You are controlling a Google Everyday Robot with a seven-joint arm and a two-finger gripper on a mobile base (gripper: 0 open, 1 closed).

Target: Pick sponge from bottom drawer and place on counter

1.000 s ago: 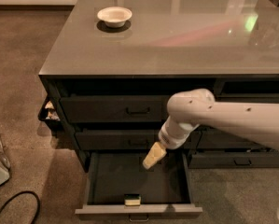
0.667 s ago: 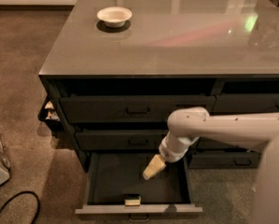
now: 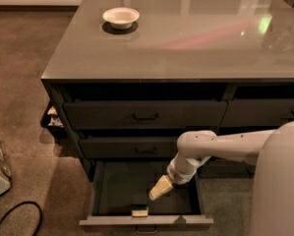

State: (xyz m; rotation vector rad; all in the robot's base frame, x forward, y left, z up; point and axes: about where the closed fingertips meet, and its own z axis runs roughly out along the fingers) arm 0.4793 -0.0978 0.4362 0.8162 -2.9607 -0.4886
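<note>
A: Where is the sponge [image 3: 139, 210]?
B: Against the open drawer's [image 3: 118, 190] front wall. The hand [image 3: 161, 187] hovers just right, above it; its spread cannot be told.
A: Risk?
B: Descending, it may strike that wall or nudge the sponge away.

hand [image 3: 161, 187] over open bottom drawer [image 3: 112, 222] | its pull handle [image 3: 146, 229] in view just above lower edge

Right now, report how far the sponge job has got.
Done: the wide dark-grey bottom drawer stands pulled open. In hand: the claw hangs inside it, close to the small yellow-and-green sponge but apart from it. Left: grasp the sponge, lift it out, set it on the glossy grey-brown counter.
</note>
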